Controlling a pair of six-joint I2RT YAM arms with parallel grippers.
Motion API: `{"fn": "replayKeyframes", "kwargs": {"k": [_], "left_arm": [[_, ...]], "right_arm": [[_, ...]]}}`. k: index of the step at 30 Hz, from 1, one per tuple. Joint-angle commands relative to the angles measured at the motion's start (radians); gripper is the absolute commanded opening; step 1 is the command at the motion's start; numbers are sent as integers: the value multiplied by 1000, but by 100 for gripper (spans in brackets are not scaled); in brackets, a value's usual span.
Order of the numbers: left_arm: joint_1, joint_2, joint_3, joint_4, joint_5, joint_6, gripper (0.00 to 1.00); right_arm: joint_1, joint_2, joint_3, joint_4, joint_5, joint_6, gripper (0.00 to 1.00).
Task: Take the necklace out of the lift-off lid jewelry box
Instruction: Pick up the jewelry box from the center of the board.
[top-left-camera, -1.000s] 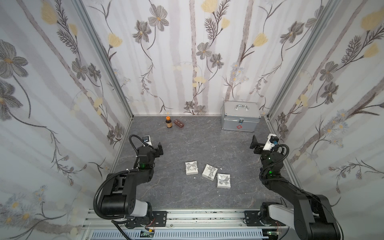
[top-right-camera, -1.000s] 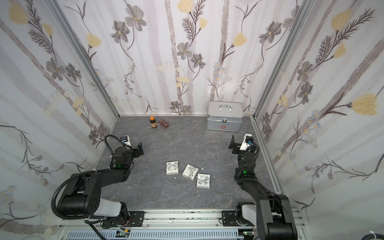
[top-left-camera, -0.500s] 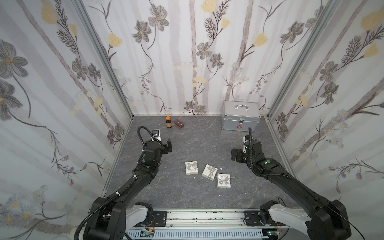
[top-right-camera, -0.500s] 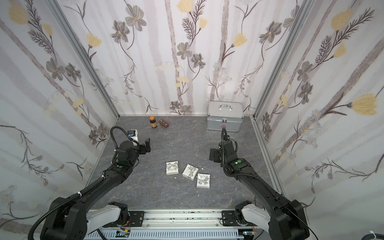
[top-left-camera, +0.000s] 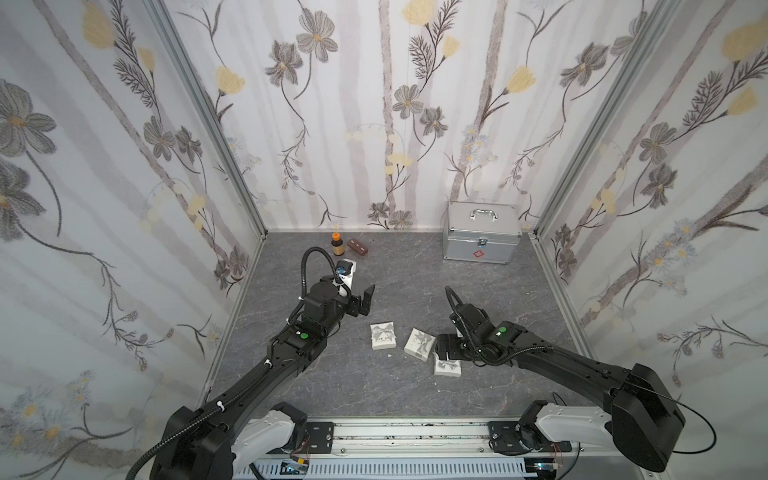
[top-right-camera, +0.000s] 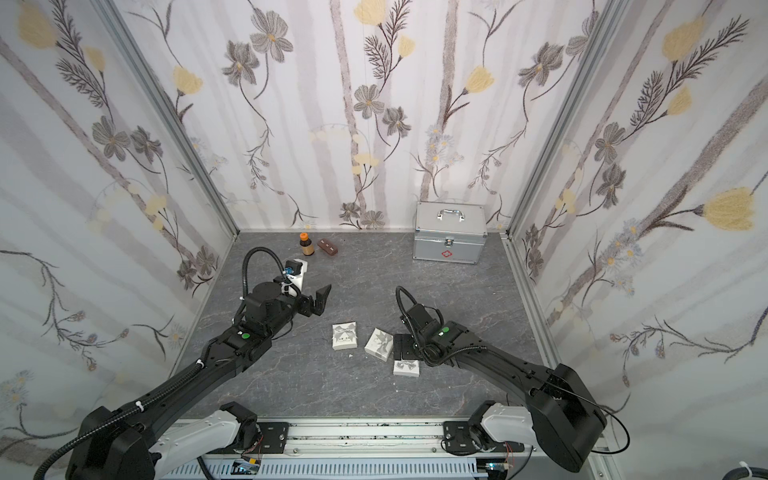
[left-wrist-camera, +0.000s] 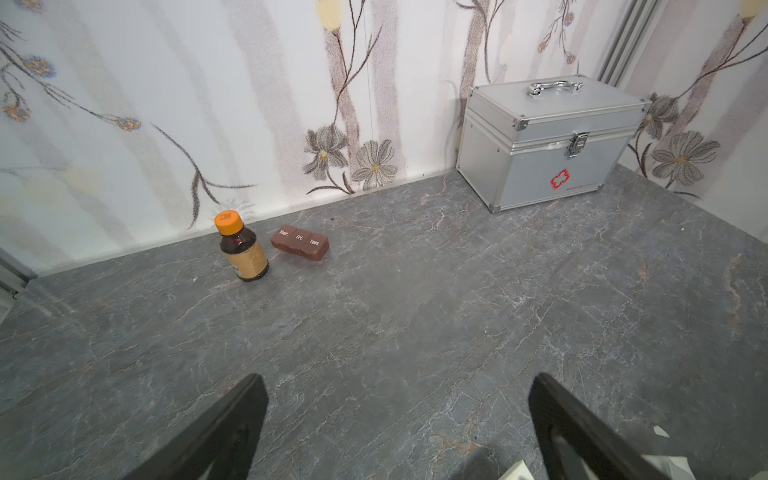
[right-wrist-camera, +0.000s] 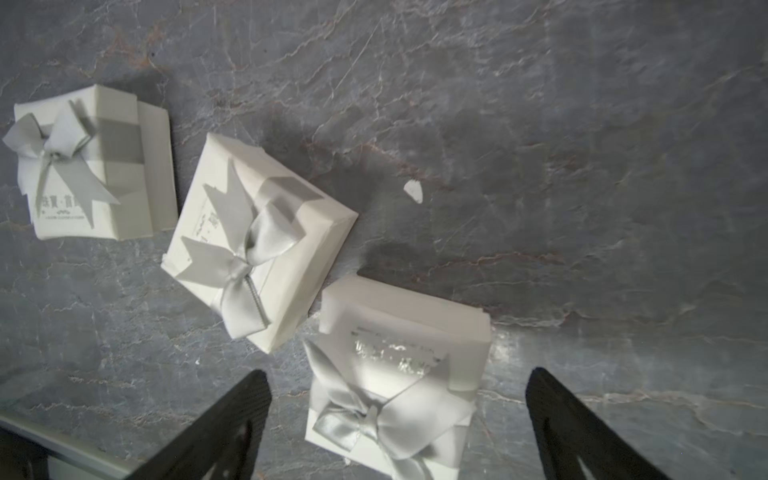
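You've barely begun: your left gripper (top-left-camera: 360, 300) hangs spread and empty at ten o'clock of the three white boxes (top-left-camera: 419, 343), your right gripper (right-wrist-camera: 397, 372) straddles the five-o'clock box (right-wrist-camera: 415, 328) with jaws spread, all lids are on, and the necklace is unseen, presumably inside one.

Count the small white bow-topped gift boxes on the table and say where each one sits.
3, in a slanted row: the left box, the tilted middle box and the right box, which is nearest the front edge. None appears hidden.
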Motion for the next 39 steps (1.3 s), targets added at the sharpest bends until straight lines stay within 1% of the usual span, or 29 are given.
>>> {"fn": "replayKeyframes", "kwargs": {"k": [1, 7, 9, 21, 27, 35, 39], "left_arm": [[-2, -8, 11, -5, 20, 10, 100], [-4, 16, 13, 6, 23, 15, 100], [-4, 27, 15, 7, 30, 13, 100], [-6, 30, 22, -2, 36, 14, 100], [-10, 21, 19, -11, 28, 22, 100], [-15, 21, 19, -22, 18, 35, 100], [-23, 20, 29, -44, 10, 47, 100]], "right_arm": [[39, 13, 5, 4, -7, 66, 94], [79, 49, 12, -29, 9, 88, 91], [87, 72, 47, -48, 22, 91, 90], [98, 141, 93, -97, 88, 108, 85], [107, 171, 108, -102, 87, 107, 82], [117, 229, 132, -100, 87, 99, 82], [123, 257, 151, -110, 84, 101, 79]]}}
